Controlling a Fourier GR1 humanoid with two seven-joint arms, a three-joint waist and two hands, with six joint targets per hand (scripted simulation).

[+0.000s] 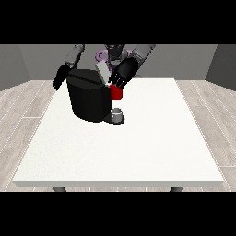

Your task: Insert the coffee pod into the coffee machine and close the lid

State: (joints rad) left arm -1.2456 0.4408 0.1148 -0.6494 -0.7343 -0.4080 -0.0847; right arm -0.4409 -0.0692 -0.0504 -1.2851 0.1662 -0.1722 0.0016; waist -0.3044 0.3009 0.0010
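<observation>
With the lid (102, 73) still raised at the coffee machine's (87, 99) one o'clock, the robot hand at the view's right (120, 79) hovers there, grip unreadable, closing still to do.

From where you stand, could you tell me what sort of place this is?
Probably a plain test room: a large white table on grey plank flooring, bearing a black coffee machine, with bare grey walls.

Table legs (59, 189) mostly hidden beneath the tabletop.

A black coffee machine (87, 99) with a red thing at the machine (116, 93) is seen on the white table (138, 147), and a grey cup (118, 114) beside it.
</observation>
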